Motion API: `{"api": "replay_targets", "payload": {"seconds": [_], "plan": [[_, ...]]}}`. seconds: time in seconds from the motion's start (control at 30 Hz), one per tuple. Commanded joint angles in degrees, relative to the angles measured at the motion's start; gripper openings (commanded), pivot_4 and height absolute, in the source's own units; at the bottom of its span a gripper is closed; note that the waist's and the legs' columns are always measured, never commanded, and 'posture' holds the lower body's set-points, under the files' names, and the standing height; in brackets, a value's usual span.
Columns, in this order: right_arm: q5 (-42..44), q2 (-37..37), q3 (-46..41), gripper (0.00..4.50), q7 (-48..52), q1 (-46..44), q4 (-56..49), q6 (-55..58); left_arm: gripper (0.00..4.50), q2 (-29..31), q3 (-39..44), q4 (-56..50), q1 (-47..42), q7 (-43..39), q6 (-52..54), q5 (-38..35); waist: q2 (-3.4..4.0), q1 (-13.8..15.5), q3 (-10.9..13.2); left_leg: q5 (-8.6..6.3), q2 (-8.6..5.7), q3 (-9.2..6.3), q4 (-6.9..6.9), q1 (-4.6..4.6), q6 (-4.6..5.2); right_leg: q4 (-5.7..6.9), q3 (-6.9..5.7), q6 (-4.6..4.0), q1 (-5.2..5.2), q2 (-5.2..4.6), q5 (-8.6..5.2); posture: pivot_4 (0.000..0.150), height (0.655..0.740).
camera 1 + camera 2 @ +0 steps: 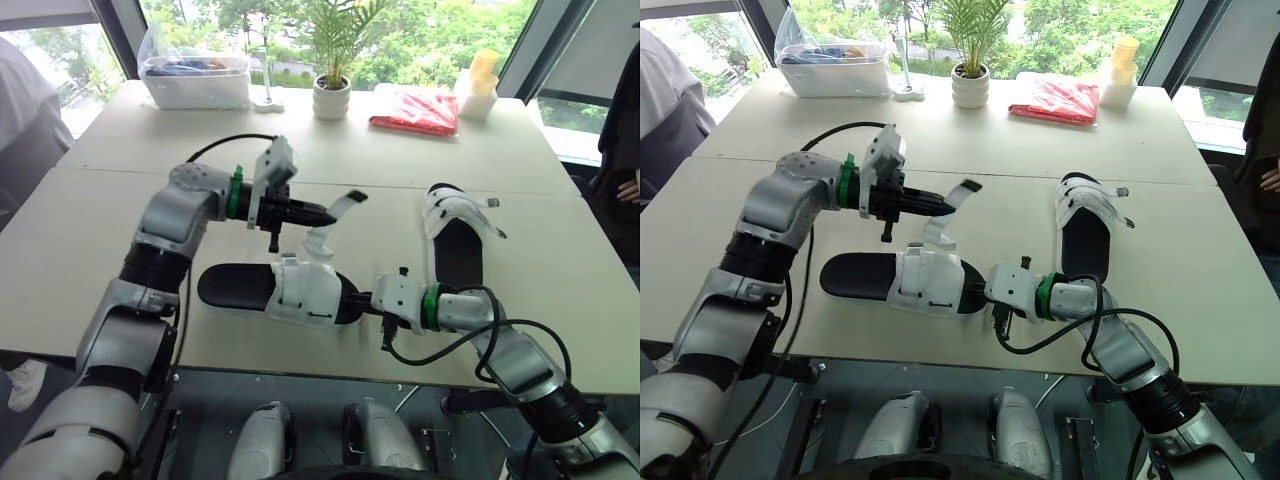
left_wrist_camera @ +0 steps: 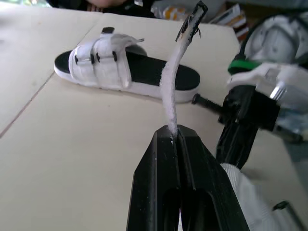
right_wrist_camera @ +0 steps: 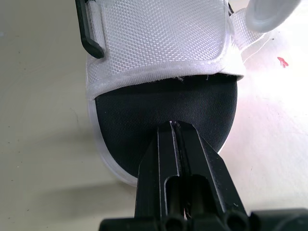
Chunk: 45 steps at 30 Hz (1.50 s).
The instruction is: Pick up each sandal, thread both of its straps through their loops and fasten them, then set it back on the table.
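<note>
Left eye view: the near sandal lay flat on the worktop, long axis running left to right along the front edge. The second sandal sat further back on the right, well apart. The left tool was above the near one, pinching its loose strap, with the free end sticking out to the right. The right tool was at that sandal's right end.

Left wrist view: the fingers were pressed tight on the strap, which curved up out of the tips. The second sandal was behind, its straps looking done up.

Right wrist view: the right tool was pressed together, tip over the black footbed. I couldn't tell if it actually gripped anything. The black loop sat on the white upper, so I'd guess the strap end has to come down toward the sandal. That's the left arm's job, since it's nearer.
</note>
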Motion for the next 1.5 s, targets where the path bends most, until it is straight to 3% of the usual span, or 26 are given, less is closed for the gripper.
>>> {"api": "replay_targets", "payload": {"seconds": [0.03, 0.3, 0.37, 0.53, 0.73, 0.87, 1.07, 1.1, 1.17, 1.3, 1.37, 1.47, 1.5], "plan": [[-3.64, -1.76, 4.74, 0.0, 2.44, 3.71, 7.13, 2.96, 0.04, 0.58, -0.78, 4.19, -0.16, 0.48, -32.56, 7.69, -0.01, 0.04, 0.0, 0.0, 0.0, 0.01, 0.0, 0.0, 0.01, 0.0, 0.0, 0.0, 0.0, 0.0, 0.0, 0.15, 0.7241], [-4.06, -1.74, 5.05, 0.0, 2.16, 4.28, 6.99, 2.58, 0.04, -1.97, -0.59, 23.62, -5.92, 8.98, -88.32, 14.23, 0.01, 0.02, -0.06, -0.02, 0.0, 0.03, 0.02, 0.0, 0.07, -0.02, -0.02, 0.02, 0.01, 0.0, 0.01, 0.15, 0.7241], [-4.11, -1.73, 5.1, 0.0, 2.12, 4.32, 7.02, 2.45, 0.04, -1.11, -1.63, 27.57, -7.26, 11.72, -98.15, 16.92, 0.03, 0.01, -0.06, -0.03, 0.0, 0.05, 0.02, 0.0, 0.09, -0.02, -0.04, 0.03, 0.02, 0.0, 0.02, 0.15, 0.7241], [-4.27, -1.67, 5.17, 0.0, 2.01, 4.5, 6.95, 2.4, 0.04, 2.86, -2.32, 22.82, -5.43, 21.11, -100.5, 30.58, 0.06, -0.01, -0.1, -0.04, 0.0, 0.07, 0.03, 0.02, 0.14, -0.02, -0.08, 0.05, 0.07, 0.01, 0.02, 0.15, 0.7241], [-4.38, -1.67, 5.09, 0.0, 2.08, 4.87, 6.76, 2.35, 0.04, 6.91, -3.83, 20.17, -5.41, 42.36, -100.5, 51.17, -0.05, 0.06, -0.19, -0.06, 0.0, 0.07, 0.07, 0.04, 0.19, -0.02, -0.13, 0.24, 0.15, 0.03, 0.11, 0.15, 0.7241], [-4.44, -1.67, 5.17, 0.0, 2.23, 4.75, 6.91, 2.16, 1.29, 8.37, -2.78, 19.52, -6.25, 58.3, -100.5, 60.76, -0.06, 0.06, -0.2, -0.07, 0.0, 0.07, 0.07, 0.06, 0.2, -0.01, -0.15, 0.34, 0.18, 0.06, 0.13, 0.15, 0.7241], [-4.62, -1.35, 5.31, 0.0, 2.46, 4.34, 7.39, 1.86, 4.17, 13.74, -4.13, 15.76, -5.91, 75.69, -100.5, 68.3, -0.09, 0.06, -0.21, -0.07, 0.0, 0.07, 0.09, 0.08, 0.22, 0.0, -0.19, 0.51, 0.23, 0.08, 0.18, 0.15, 0.7241], [-4.63, -1.28, 5.34, 0.0, 2.5, 4.23, 7.52, 1.81, 4.44, 15.13, -4.57, 14.49, -5.46, 78.24, -100.5, 68.97, -0.09, 0.05, -0.21, -0.07, 0.0, 0.06, 0.09, 0.09, 0.22, 0.01, -0.2, 0.52, 0.24, 0.08, 0.17, 0.15, 0.7241], [-4.67, -1.14, 5.4, 0.0, 2.53, 4.03, 7.8, 1.7, 4.44, 17.69, -5.46, 11.97, -4.49, 82.81, -100.5, 70.63, -0.09, 0.04, -0.22, -0.07, 0.01, 0.06, 0.09, 0.1, 0.22, 0.0, -0.2, 0.52, 0.25, 0.08, 0.17, 0.15, 0.7241], [-4.93, -0.48, 6.03, 0.0, 2.72, 3.32, 9.22, 0.86, 4.44, 23.1, -7.19, 5.6, 0.31, 87.2, -100.5, 68.39, -0.07, 0.0, -0.24, -0.08, 0.01, 0.06, 0.09, 0.16, 0.23, 0.01, -0.2, 0.53, 0.31, 0.07, 0.17, 0.15, 0.7241], [-4.99, -0.33, 6.28, 0.0, 2.9, 3.01, 9.55, 0.51, 4.44, 22.39, -7.9, 9.02, 0.09, 86.53, -99.71, 65.53, -0.21, 0.07, -0.33, -0.08, 0.02, 0.06, 0.09, 0.18, 0.22, 0.01, -0.2, 0.52, 0.34, 0.07, 0.16, 0.15, 0.7241], [-5.09, -0.18, 6.51, 0.0, 3.13, 2.66, 9.77, 0.12, 4.44, 19.75, -13.87, 20.55, -1.62, 78.67, -91.95, 48.71, -0.26, 0.11, -0.36, -0.08, 0.03, 0.01, 0.16, 0.48, 0.22, -0.01, -0.28, 0.44, 0.71, 0.07, 0.12, 0.15, 0.7241], [-5.09, -0.18, 6.5, 0.0, 3.19, 2.58, 9.82, 0.11, 4.44, 18.18, -14.88, 20.18, -0.18, 69.92, -83.19, 35.51, -0.27, 0.07, -0.37, -0.08, 0.03, 0.01, 0.16, 0.56, 0.22, -0.03, -0.27, 0.36, 0.78, 0.06, 0.06, 0.15, 0.7241]]}}
